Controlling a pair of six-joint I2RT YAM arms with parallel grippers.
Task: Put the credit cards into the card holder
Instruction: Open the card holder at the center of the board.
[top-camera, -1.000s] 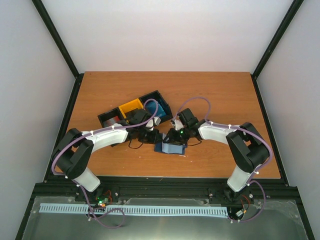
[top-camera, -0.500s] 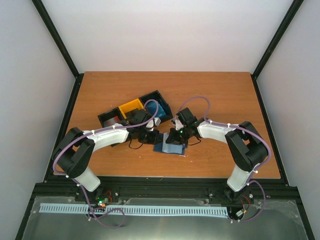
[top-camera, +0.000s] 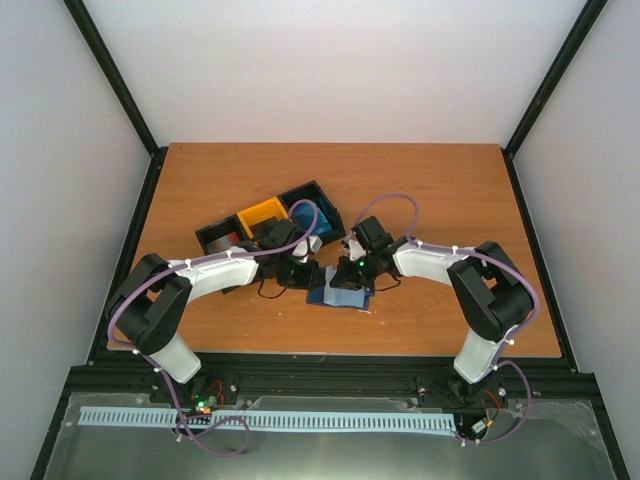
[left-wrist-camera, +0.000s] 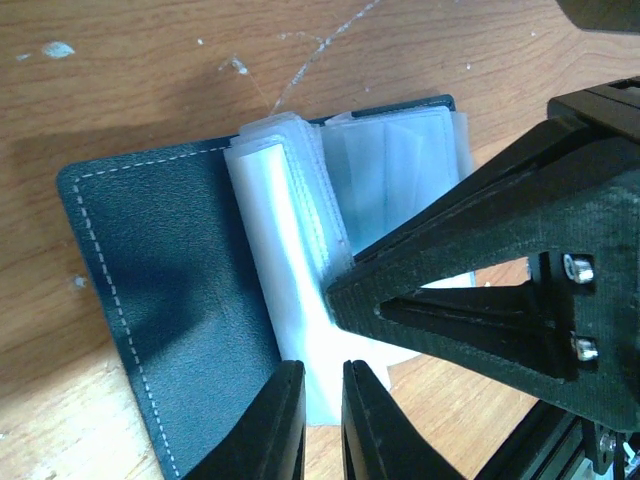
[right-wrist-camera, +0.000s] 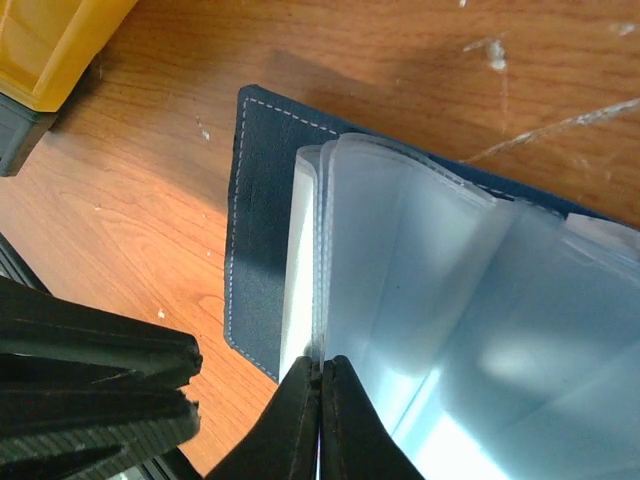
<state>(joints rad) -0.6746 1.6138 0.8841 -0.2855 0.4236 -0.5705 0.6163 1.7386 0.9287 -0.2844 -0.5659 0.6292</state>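
Top external view shows me the card holder (top-camera: 338, 295) lying opened flat on the table (top-camera: 450, 200), just near of the black-and-yellow bin (top-camera: 262, 212), its long axis running left to right; the left gripper (top-camera: 300, 272) sits at its left end and the right gripper (top-camera: 352, 270) over its middle, so both arms are on it; from the right wrist I see those fingers pressed together on one clear sleeve (right-wrist-camera: 420, 260), lifting it off the navy cover; from the left wrist the fingers stand a narrow slit apart astride the lower edge of the sleeve stack, and whether they bite I cannot tell; I see no red credit cards in either wrist view, and the bin's sections are too small to read; I judge the left arm the nearer to fetch one.
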